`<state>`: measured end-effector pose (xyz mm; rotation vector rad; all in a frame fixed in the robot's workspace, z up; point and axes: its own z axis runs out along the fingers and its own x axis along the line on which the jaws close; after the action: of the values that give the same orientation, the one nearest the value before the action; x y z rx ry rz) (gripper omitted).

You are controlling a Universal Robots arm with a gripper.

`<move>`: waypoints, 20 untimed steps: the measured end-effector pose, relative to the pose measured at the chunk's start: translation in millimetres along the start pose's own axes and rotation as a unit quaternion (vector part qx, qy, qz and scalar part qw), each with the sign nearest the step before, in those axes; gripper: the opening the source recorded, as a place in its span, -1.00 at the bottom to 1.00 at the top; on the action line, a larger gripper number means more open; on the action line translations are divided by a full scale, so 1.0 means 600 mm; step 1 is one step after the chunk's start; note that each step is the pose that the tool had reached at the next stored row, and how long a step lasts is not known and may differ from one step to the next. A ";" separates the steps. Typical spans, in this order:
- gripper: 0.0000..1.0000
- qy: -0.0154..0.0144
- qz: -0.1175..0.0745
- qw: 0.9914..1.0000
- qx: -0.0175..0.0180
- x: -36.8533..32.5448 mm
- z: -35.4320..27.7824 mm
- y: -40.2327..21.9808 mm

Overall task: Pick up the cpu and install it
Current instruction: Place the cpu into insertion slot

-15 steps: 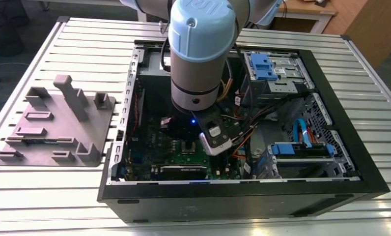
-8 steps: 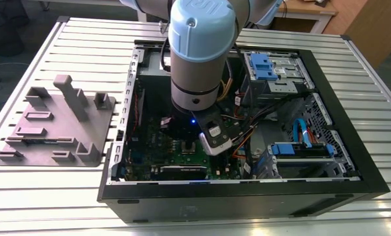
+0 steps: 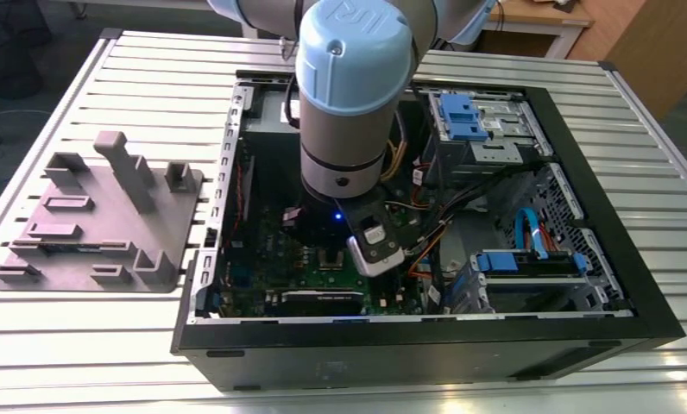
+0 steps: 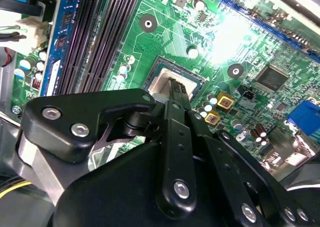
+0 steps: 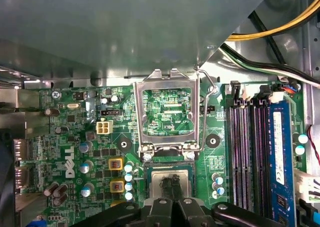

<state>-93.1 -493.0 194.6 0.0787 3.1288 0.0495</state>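
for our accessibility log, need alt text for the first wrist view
The closed gripper is over the cpu, which lies in its socket on a green motherboard. The hinged metal socket frame is flipped open beside it.

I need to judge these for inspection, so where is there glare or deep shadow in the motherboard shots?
Second wrist view: a white glare patch washes out the motherboard beyond the cpu. First wrist view: the board is evenly lit. Exterior view: the computer case interior is dim beneath the arm, with a small blue glow.
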 end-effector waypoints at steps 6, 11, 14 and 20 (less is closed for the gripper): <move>-0.79 0.000 0.000 1.000 0.000 0.000 0.003 0.000; -0.79 0.000 0.000 1.000 0.000 0.000 0.002 0.000; -0.79 0.000 0.000 1.000 0.000 0.000 -0.007 0.000; -0.79 0.000 0.000 1.000 0.000 0.000 -0.032 0.001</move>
<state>-93.1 -493.0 214.0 0.0790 3.1287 0.0500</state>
